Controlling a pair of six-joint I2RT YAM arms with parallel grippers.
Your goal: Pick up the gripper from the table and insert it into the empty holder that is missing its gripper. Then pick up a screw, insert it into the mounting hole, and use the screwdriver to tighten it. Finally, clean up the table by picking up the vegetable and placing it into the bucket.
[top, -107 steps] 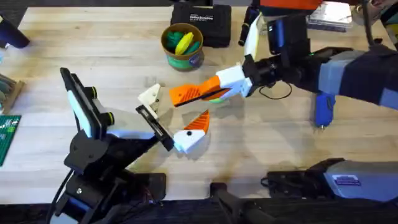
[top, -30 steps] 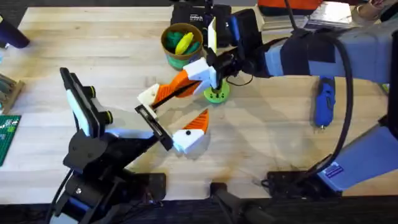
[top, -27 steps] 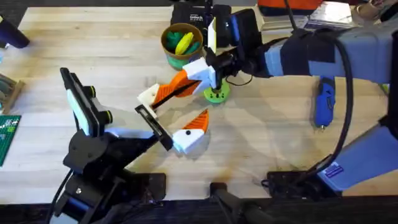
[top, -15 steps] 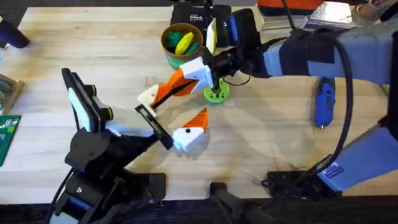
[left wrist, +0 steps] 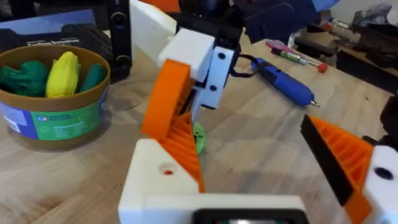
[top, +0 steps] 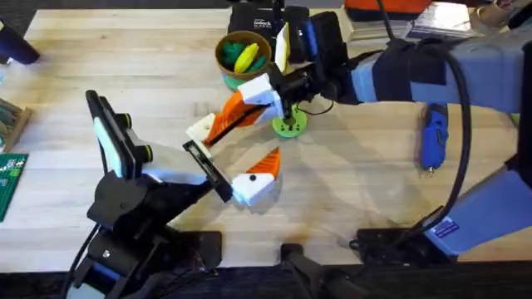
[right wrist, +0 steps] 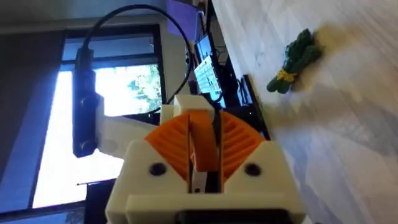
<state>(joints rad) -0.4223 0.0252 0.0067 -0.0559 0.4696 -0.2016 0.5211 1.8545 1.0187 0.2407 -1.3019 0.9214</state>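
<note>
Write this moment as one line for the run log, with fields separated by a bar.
right fingers: hold flat orange ribbed wedge | wedge tip at white angular plastic holder | blue pen-shaped screwdriver: lying on wooden table

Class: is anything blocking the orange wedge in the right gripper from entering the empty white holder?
Nothing visible. The orange wedge, clamped in the right gripper, touches the white holder at its lower end; the green ring disc lies off to the side.

bright window (right wrist: pixel 134 84) with green trees outside at 9 o'clock in the right wrist view; dark frame (right wrist: pixel 37 93) beside it.
</note>
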